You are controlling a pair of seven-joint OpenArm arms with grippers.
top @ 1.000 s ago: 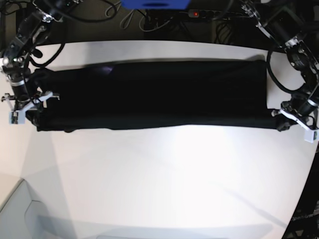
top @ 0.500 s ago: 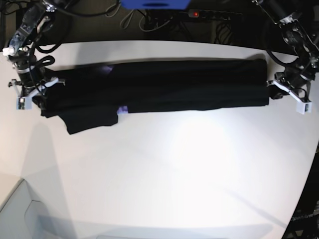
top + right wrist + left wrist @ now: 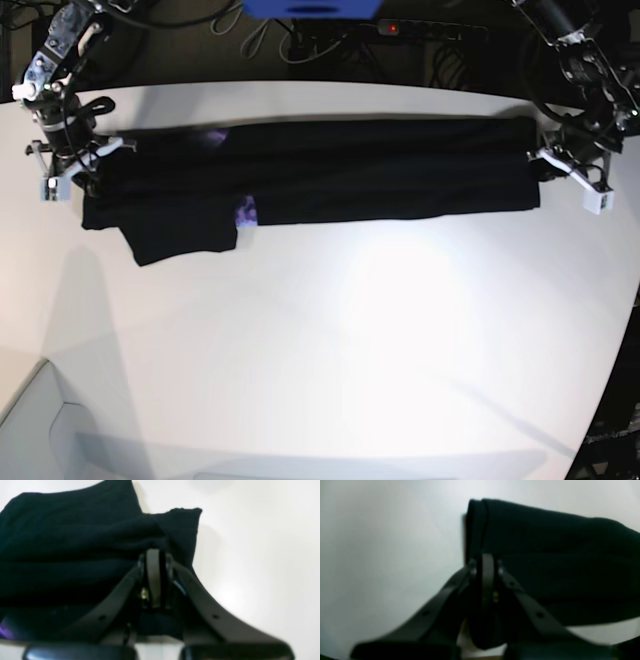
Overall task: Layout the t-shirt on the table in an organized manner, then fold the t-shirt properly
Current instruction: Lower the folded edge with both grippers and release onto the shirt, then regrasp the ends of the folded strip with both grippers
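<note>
- Right now I've got the t-shirt lying as a long band along the far edge of the table, long axis running left-right across the base view.
- Left gripper is clamped on the band's end by the table's right edge; left wrist view shows the jaws pinched on black cloth.
- Right gripper is clamped on the opposite end, near the far-left corner.
- One sleeve sticks out toward the near edge, closest to the right gripper; purple print peeks beside it.
- My read: each arm owns one end, so the next fold likely runs along that axis.
</note>
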